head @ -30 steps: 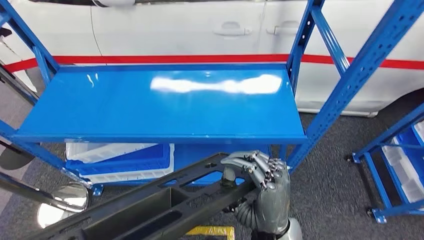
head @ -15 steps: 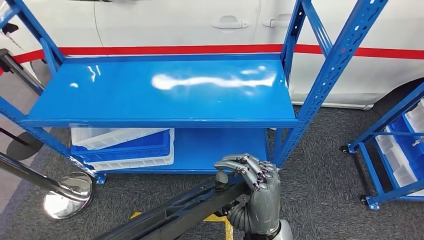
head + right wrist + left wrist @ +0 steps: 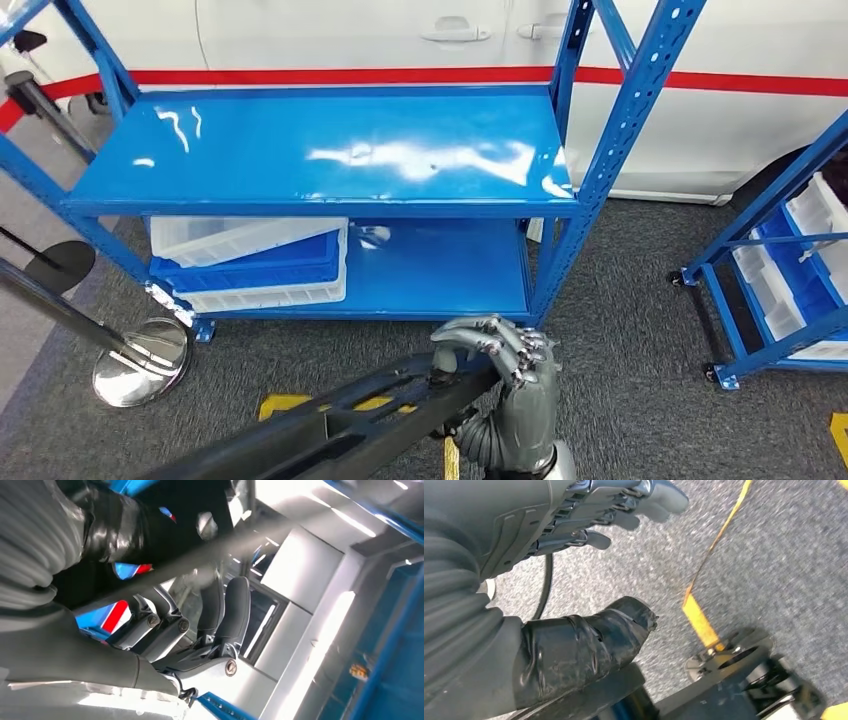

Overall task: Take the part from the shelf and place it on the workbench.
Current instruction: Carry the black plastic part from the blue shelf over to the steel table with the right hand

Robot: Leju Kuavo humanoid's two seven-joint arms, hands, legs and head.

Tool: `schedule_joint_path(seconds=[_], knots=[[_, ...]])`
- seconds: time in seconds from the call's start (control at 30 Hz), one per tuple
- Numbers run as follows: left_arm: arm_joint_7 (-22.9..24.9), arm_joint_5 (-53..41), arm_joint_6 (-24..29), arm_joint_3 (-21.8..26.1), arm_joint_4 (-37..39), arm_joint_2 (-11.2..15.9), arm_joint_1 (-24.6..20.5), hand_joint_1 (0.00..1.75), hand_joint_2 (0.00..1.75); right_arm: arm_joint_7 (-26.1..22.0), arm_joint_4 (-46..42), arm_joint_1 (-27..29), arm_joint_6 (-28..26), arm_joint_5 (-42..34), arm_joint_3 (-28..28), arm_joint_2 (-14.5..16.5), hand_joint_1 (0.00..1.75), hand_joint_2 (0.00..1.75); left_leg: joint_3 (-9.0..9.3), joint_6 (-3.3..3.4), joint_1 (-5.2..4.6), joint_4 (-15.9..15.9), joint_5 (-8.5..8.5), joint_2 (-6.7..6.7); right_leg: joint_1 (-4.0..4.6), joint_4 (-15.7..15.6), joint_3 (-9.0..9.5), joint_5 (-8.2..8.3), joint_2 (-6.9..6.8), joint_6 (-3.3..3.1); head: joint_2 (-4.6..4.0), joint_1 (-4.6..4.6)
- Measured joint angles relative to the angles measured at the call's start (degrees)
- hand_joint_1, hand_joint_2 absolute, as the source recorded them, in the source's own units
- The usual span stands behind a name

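The part (image 3: 330, 430) is a long black frame with open slots, running from the lower left of the head view up to my right hand (image 3: 510, 365). That hand grips its far end from below, fingers curled over the top edge. In the left wrist view my left hand (image 3: 589, 515) has its fingers stretched out over the grey carpet with nothing between them. Its black-taped thumb (image 3: 589, 645) lies beside the part (image 3: 734, 690), which passes along the thumb side. The blue shelf (image 3: 320, 150) stands ahead, its top board bare.
White and blue bins (image 3: 250, 265) sit on the shelf's lower board. A chrome post base (image 3: 140, 360) stands on the left. A second blue rack (image 3: 780, 270) stands at right. A white car (image 3: 350, 30) is behind. Yellow tape (image 3: 290, 403) marks the floor.
The whole picture has shifted: the shelf now sits farther off and more floor shows, so the camera has moved back. My right hand keeps its grip on the part.
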Motion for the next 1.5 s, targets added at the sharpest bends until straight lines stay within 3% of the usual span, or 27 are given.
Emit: schedule_joint_path(seconds=[0.07,0.13,0.2,0.23,0.27,0.33,0.4,0.43,0.5,0.57,0.6,0.7,0.73,0.77,0.83,0.87,0.93,0.97,1.03,1.07,1.13,1.2,1.23,1.3,1.37,1.43,1.5], knots=[[0.0,0.3,-0.1,0.0,0.0,0.3,0.4,0.00,1.75,-0.6,0.0,0.1,0.0,-0.8,-0.3,0.4,1.75,1.75,-0.66,-0.71,0.25,0.8,-1.24,-0.14,-0.04,0.0,-1.03,1.06,-0.09,-0.88,0.00,0.19],[0.0,0.6,-0.3,0.0,0.0,0.4,0.7,0.00,1.75,-1.2,0.0,0.3,0.0,-1.2,-0.7,0.8,1.75,1.75,-1.72,-1.45,0.52,4.7,-6.54,-0.24,-0.14,-0.1,-2.54,2.48,-0.21,-1.60,0.00,0.11],[-0.1,0.7,-0.7,0.0,0.0,0.4,0.8,0.00,1.75,-2.0,-0.1,0.6,0.0,-1.3,-1.4,1.2,1.75,1.75,-2.53,-1.92,0.77,11.1,-11.50,-0.24,0.05,0.0,-4.27,3.93,-0.24,-1.87,0.00,0.05],[-0.2,0.7,-1.0,0.0,0.0,0.4,0.8,0.00,1.75,-2.5,-0.1,0.8,0.0,-1.3,-1.8,1.6,1.75,1.75,-2.47,-2.02,0.85,13.6,-12.05,-0.24,0.19,0.0,-5.22,4.66,-0.28,-1.90,0.00,0.05],[-0.3,0.7,-1.2,0.0,0.0,0.4,0.8,0.00,1.75,-3.1,0.0,1.0,0.0,-1.4,-2.2,1.9,1.75,1.75,-1.80,-2.00,0.90,14.8,-11.20,-0.25,0.32,0.1,-6.14,5.36,-0.32,-1.90,0.00,0.05],[-0.4,0.4,-1.7,0.0,0.0,0.4,0.7,0.00,1.75,-4.4,0.0,1.2,0.0,-1.7,-3.1,2.6,1.75,1.75,2.27,-1.53,0.89,11.7,-7.97,-0.32,0.57,0.1,-8.00,6.78,-0.29,-1.85,0.00,0.05],[-0.2,-0.2,-2.2,0.0,0.0,0.3,0.3,0.00,1.75,-5.7,0.0,1.5,0.0,-2.1,-4.0,3.4,1.75,1.75,8.71,-0.72,0.63,2.9,-8.05,-0.51,0.68,0.0,-9.13,8.03,-0.23,-1.57,0.00,0.11],[-0.1,-0.6,-2.5,0.0,0.0,0.3,0.0,0.00,1.75,-6.5,0.0,1.7,0.0,-2.1,-4.6,3.9,1.75,1.75,10.94,-0.45,0.35,-0.6,-8.72,-0.62,0.55,-0.2,-9.33,8.66,-0.25,-1.29,0.00,0.23],[0.3,-1.3,-2.8,0.0,0.0,0.2,-0.5,0.00,1.75,-7.6,-0.4,2.5,0.0,-2.1,-5.7,4.5,1.75,1.75,12.23,-0.04,-0.42,-4.1,-8.67,-0.74,0.04,-1.1,-9.41,10.10,-0.34,-0.57,0.00,0.33],[0.5,-1.7,-2.9,0.0,0.0,-0.1,-0.8,0.00,1.75,-7.8,-1.1,3.4,0.0,-2.0,-6.7,4.9,1.75,1.75,11.73,0.60,-0.59,-5.3,-6.80,-0.49,-0.28,-1.3,-9.83,9.88,-0.22,-0.04,0.00,0.34],[0.6,-1.8,-2.9,0.0,0.0,-0.2,-0.8,0.00,1.75,-7.5,-1.5,3.8,0.0,-1.9,-7.1,4.9,1.75,1.75,11.36,1.03,-0.50,-5.8,-5.97,-0.29,-0.27,-0.1,-10.35,8.03,-0.15,0.07,0.00,0.49],[0.9,-1.9,-2.7,0.0,0.0,-0.5,-0.9,0.00,1.75,-6.6,-2.6,4.6,0.0,-1.7,-7.7,4.8,1.75,1.75,8.90,1.85,-0.47,-5.5,-4.11,0.12,-0.20,9.2,-12.29,-0.42,-0.10,0.18,0.00,0.98],[0.9,-1.9,-2.6,0.0,0.0,-0.7,-0.9,0.00,1.75,-6.4,-2.9,4.8,0.0,-1.7,-7.9,4.8,1.75,1.75,7.85,1.84,-0.49,-5.1,-3.63,0.16,-0.19,12.4,-12.44,-1.23,-0.10,0.29,0.00,1.05],[1.0,-1.9,-2.5,0.0,0.0,-0.8,-0.9,0.00,1.75,-6.3,-3.2,5.0,0.0,-1.7,-8.0,4.8,1.75,1.75,6.74,1.78,-0.49,-4.6,-3.17,0.19,-0.19,14.3,-12.00,-0.60,-0.11,0.38,0.00,1.12],[1.0,-1.9,-2.4,0.0,0.0,-1.1,-0.9,0.00,1.75,-6.1,-3.6,5.2,0.0,-1.8,-8.1,4.8,1.75,1.75,4.46,1.53,-0.38,-3.3,-2.46,0.22,-0.20,12.4,-8.57,2.67,-0.13,0.48,0.00,1.36],[1.1,-1.9,-2.4,0.0,0.0,-1.2,-0.9,0.00,1.75,-5.9,-3.8,5.3,0.0,-1.8,-8.1,4.8,1.75,1.75,3.36,1.33,-0.33,-2.5,-2.22,0.22,-0.20,8.9,-5.78,3.09,-0.15,0.48,0.00,1.58],[0.9,-2.0,-2.5,0.0,0.0,-1.3,-0.8,0.00,1.75,-5.0,-4.3,5.3,0.0,-1.9,-8.1,4.8,1.75,1.75,1.79,0.87,-0.31,-1.0,-1.77,0.19,0.06,1.8,-0.98,1.67,-0.11,0.41,0.01,1.92],[0.8,-2.0,-2.6,0.0,0.0,-1.3,-0.8,0.00,1.75,-4.3,-4.6,5.3,0.0,-1.9,-8.1,4.7,1.75,1.75,1.37,0.61,-0.32,-0.5,-1.48,0.17,0.22,-0.2,0.08,0.75,-0.08,0.36,0.01,2.09],[0.3,-2.0,-2.9,0.0,0.0,-1.4,-0.8,0.00,1.75,-3.1,-5.2,5.4,0.0,-2.0,-8.1,4.6,1.75,1.75,0.97,0.03,-0.21,-0.2,-0.93,0.05,0.31,-0.8,-0.22,1.19,-0.14,-0.03,0.00,2.28],[0.1,-1.9,-3.0,0.0,0.0,-1.4,-0.8,0.00,1.75,-2.7,-5.5,5.4,0.0,-2.3,-8.1,4.5,1.75,1.75,0.59,-0.32,-0.11,0.2,-1.55,-0.05,0.27,-0.9,-0.60,1.68,-0.22,-0.38,0.00,2.43],[-0.1,-2.0,-3.1,0.0,-0.1,-1.5,-0.7,0.00,1.75,-2.8,-6.1,5.6,0.0,-4.0,-8.0,4.5,1.75,1.75,-0.54,-1.10,0.26,3.5,-5.80,-0.19,0.10,-1.2,-1.83,3.04,-0.39,-1.20,0.00,2.51],[-0.1,-2.2,-3.2,0.0,-0.1,-1.5,-0.6,0.00,1.75,-3.6,-6.9,6.0,0.0,-6.4,-7.9,4.5,1.75,1.75,-1.68,-1.79,0.70,9.8,-11.03,-0.21,0.18,-1.1,-3.37,4.34,-0.46,-1.50,0.00,2.43],[-0.1,-2.4,-3.2,0.0,-0.1,-1.5,-0.6,0.00,1.75,-4.2,-7.2,6.2,0.0,-7.4,-7.8,4.5,1.75,1.75,-1.88,-2.05,0.94,12.7,-12.07,-0.21,0.22,-1.0,-4.21,4.95,-0.51,-1.47,0.00,2.40],[0.0,-2.5,-3.2,0.0,-0.1,-1.6,-0.4,0.00,1.75,-5.3,-7.6,6.8,0.0,-9.1,-7.8,4.4,1.75,1.75,-0.35,-2.43,1.44,14.4,-10.24,-0.21,0.25,-0.9,-5.94,6.12,-0.57,-1.30,0.00,2.18],[0.3,-2.7,-3.1,0.0,-0.1,-1.7,-0.3,0.00,1.75,-6.1,-7.9,7.4,0.0,-10.4,-7.8,4.3,1.75,1.75,4.47,-2.59,1.93,9.0,-7.26,-0.25,0.22,-0.7,-7.29,7.16,-0.54,-0.93,0.00,1.74],[0.5,-2.9,-3.0,0.0,-0.2,-1.8,-0.3,0.00,1.75,-6.5,-8.2,7.7,0.0,-11.3,-7.8,4.2,1.75,1.75,9.93,-2.33,1.78,0.8,-7.79,-0.50,0.19,-0.8,-7.99,8.05,-0.50,-0.27,0.00,1.36],[0.8,-3.0,-3.1,0.0,-0.2,-1.8,-0.3,0.00,1.75,-7.0,-8.3,7.9,0.0,-12.3,-7.8,4.0,1.75,1.75,11.91,-1.63,1.08,-3.4,-8.89,-0.72,-0.08,-1.3,-8.22,9.07,-0.53,0.59,0.00,1.00]])
